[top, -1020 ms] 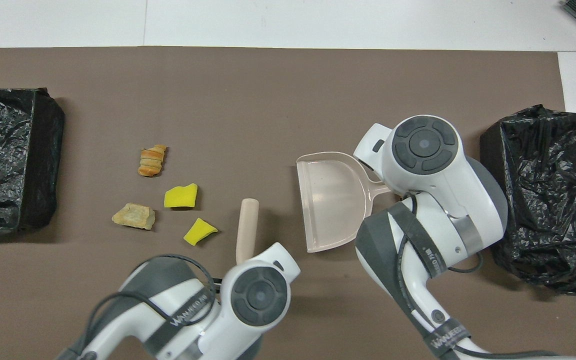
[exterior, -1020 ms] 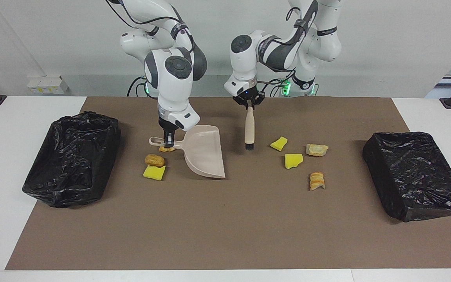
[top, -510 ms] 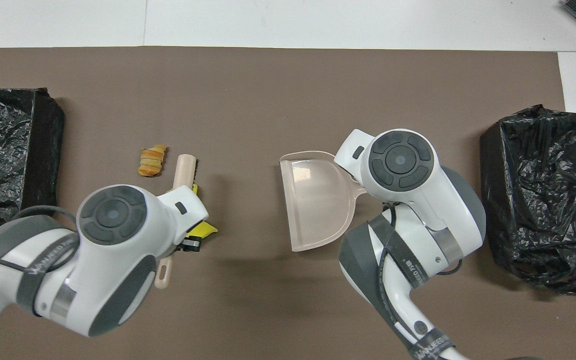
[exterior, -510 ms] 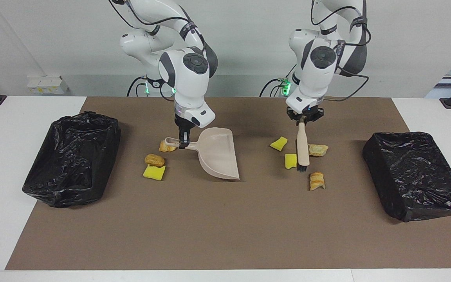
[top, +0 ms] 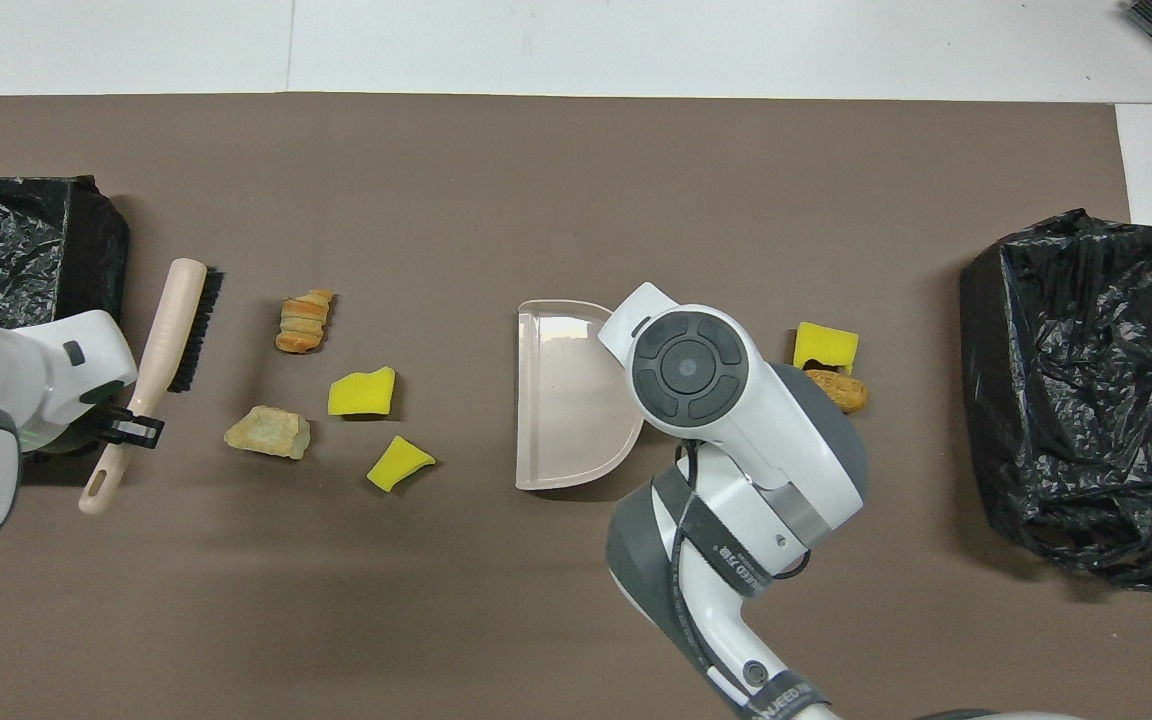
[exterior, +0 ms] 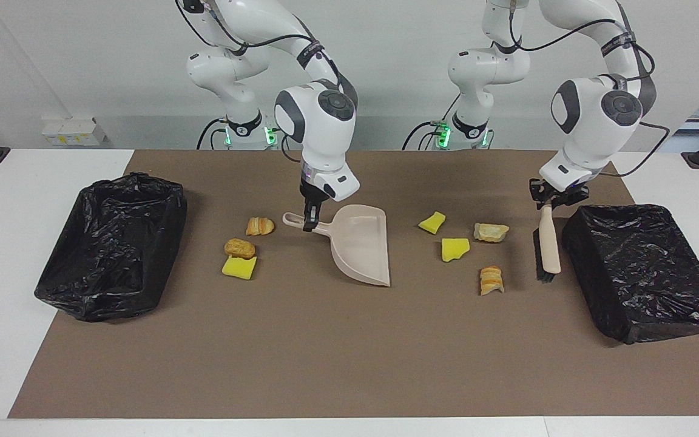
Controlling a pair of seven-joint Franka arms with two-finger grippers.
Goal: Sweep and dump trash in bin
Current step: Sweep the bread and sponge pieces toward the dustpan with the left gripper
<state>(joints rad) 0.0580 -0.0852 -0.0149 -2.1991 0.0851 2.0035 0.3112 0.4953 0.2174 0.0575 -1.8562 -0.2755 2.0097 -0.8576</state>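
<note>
1. Since the earlier frames the left gripper (exterior: 553,203) has carried the brush (exterior: 547,246) from mid-table out to the black bin (exterior: 641,270) at the left arm's end; the right gripper (exterior: 309,223) has slid the dustpan (exterior: 361,249) toward the scraps.
2. Trash: two yellow sponge chunks (exterior: 455,249) and two pastry pieces (exterior: 491,280) lie between dustpan and brush; one sponge chunk (exterior: 239,266) and two pastries (exterior: 239,247) lie beside the dustpan's handle, toward the other bin (exterior: 110,255); nothing is in the pan.
3. Risks: a fast sweep may scatter chunks past the pan's mouth; bristles may snag the bin's liner; the handle-side scraps may get missed.
4. Pose: both grippers point down, clenched; left grasps the brush handle, right the dustpan handle.
</note>
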